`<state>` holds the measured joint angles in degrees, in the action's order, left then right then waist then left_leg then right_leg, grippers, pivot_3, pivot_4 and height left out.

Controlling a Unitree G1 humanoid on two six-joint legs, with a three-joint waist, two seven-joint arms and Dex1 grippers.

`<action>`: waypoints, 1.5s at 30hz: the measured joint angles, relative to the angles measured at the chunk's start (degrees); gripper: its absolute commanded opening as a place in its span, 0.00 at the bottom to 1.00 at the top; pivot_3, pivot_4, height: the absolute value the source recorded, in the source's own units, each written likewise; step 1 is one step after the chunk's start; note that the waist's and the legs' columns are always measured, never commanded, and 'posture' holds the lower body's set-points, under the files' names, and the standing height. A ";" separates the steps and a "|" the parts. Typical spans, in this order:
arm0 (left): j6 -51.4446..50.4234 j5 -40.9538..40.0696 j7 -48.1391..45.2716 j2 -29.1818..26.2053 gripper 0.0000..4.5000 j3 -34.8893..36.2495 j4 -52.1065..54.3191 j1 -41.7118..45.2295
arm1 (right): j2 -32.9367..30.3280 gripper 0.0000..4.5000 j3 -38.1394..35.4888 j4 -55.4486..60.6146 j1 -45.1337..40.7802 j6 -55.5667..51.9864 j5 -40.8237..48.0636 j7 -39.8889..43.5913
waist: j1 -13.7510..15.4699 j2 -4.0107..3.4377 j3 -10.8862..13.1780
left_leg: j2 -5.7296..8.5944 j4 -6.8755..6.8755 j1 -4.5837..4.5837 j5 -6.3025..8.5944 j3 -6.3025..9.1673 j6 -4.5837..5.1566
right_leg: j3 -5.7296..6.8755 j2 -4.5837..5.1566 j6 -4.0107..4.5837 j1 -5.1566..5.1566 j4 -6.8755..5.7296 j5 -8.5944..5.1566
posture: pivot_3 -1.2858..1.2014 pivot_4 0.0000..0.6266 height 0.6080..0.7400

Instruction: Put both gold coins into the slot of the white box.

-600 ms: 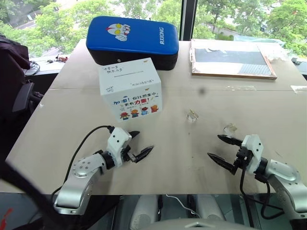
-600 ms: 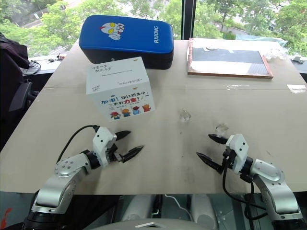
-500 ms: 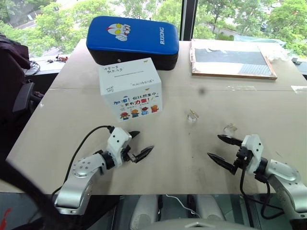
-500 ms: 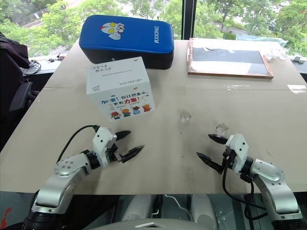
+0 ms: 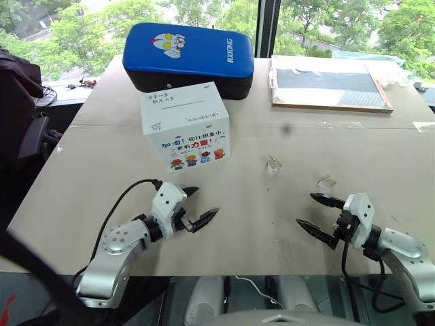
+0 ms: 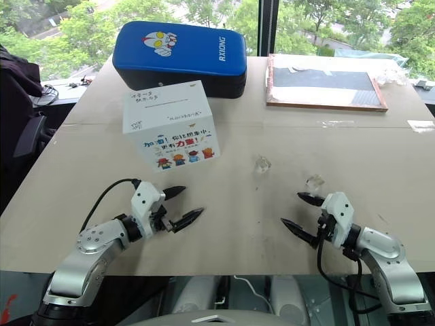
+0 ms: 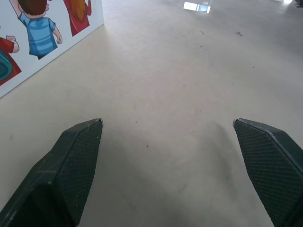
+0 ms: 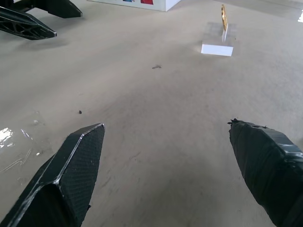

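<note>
Nothing much has changed since half a second ago: my right pincer [image 5: 321, 213] has eased a touch toward me, while the coins and the white box [image 5: 185, 125] sit where they were. Both pincers hover released and empty over the surface [image 5: 258, 224], the left pincer [image 5: 198, 206] with its fingers spread wide at about 7 o'clock from the box. The two gold coins rest loose on the surface well apart from the box: the first gold coin [image 5: 273, 164] lies at about 4 o'clock from it, the second gold coin [image 5: 327, 182] farther along that line, just beyond my right fingertips. From the right wrist, one coin appears to stand on edge in a small clear holder [image 8: 218, 43], a thin gold disc. I judge these light, stiff and slippery, easy to flick away, so I would pinch across the flat faces near the top rim. The slot [image 5: 183, 103] is a thin dark line on the box's top face. Readable writing: "RXIONG" on the blue padded case [image 5: 187, 56]; the box's front carries red and blue Chinese lettering over cartoon figures, too small for me to read.
</note>
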<state>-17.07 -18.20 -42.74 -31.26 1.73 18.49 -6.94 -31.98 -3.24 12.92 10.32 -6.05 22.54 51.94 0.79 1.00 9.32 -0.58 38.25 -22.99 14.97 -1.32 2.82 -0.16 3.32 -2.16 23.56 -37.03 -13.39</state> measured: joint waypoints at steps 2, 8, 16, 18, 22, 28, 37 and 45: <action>0.00 0.00 -0.01 0.00 1.00 0.00 0.00 0.02 | 0.00 1.00 -0.01 0.01 -0.05 0.00 0.51 0.24 | 0.00 0.00 0.00 | 0.00 0.00 0.00 0.00 0.00 0.00 | 0.00 0.00 0.00 0.00 0.00 0.00 | 0.52 0.24 1.00; 0.30 0.00 -0.58 -0.01 1.00 0.01 0.00 0.42 | -0.06 1.00 -0.08 0.04 -1.84 -0.21 2.24 0.72 | -0.03 0.00 0.00 | 0.00 0.01 0.00 0.00 -0.01 0.00 | 0.00 -0.02 0.00 0.00 0.00 0.00 | 0.52 0.24 1.00; -0.11 -3.03 -3.76 -2.03 1.00 0.16 1.38 2.79 | 0.32 1.00 -1.97 1.70 -8.38 -3.23 6.37 -1.41 | 0.07 0.00 0.01 | 0.02 0.02 -0.03 0.00 0.01 0.00 | 0.05 -0.04 -0.02 0.00 0.00 0.01 | 0.52 0.24 1.00; -1.52 -4.83 -4.94 -3.15 1.00 0.49 2.40 4.65 | -1.48 1.00 -4.10 -1.27 -10.27 -3.00 6.72 -0.56 | 0.15 0.01 0.01 | 0.06 0.07 -0.04 0.00 0.01 0.00 | 0.07 -0.01 -0.01 -0.02 0.00 0.01 | 0.52 0.24 1.00; -3.07 -6.88 -6.49 -4.61 1.00 0.38 4.83 9.34 | -4.98 1.00 -6.63 -9.81 -13.81 -0.94 5.88 2.68 | 0.00 0.01 0.01 | 0.10 0.07 0.03 -0.01 -0.02 0.01 | 0.22 -0.11 -0.03 -0.11 0.00 0.02 | 0.52 0.24 1.00; -6.33 -10.16 -9.50 -6.65 1.00 -0.25 7.43 12.83 | -6.62 1.00 -6.66 -22.24 -18.10 3.87 2.93 7.92 | -0.29 -0.06 0.06 | 0.04 0.05 0.06 -0.01 -0.03 0.01 | 0.21 -0.40 -0.22 -0.10 -0.02 0.13 | 0.52 0.24 1.00; -9.16 -12.80 -11.00 -8.58 1.00 -0.28 9.71 14.19 | -6.31 1.00 -6.55 -30.78 -22.34 6.64 1.38 11.03 | -0.11 -0.07 0.06 | 0.05 0.07 0.06 -0.01 -0.06 0.01 | 0.19 -0.40 -0.24 -0.11 -0.01 0.14 | 0.52 0.24 1.00; -9.22 -12.32 -10.51 -8.58 1.00 -1.26 10.18 14.08 | -5.89 0.87 -6.49 -33.75 -23.00 8.00 0.10 12.56 | -0.10 -0.08 0.06 | 0.05 0.07 0.07 -0.01 -0.07 0.01 | 0.17 -0.39 -0.24 -0.12 -0.02 0.15 | 0.52 0.24 1.00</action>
<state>-26.29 -30.52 -53.26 -39.84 0.47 28.68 7.14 -37.87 -9.73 -20.83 -12.68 1.96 22.64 64.50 0.70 0.92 9.39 -0.53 38.32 -22.92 14.96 -1.39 2.83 0.01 2.93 -2.40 23.45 -37.04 -13.24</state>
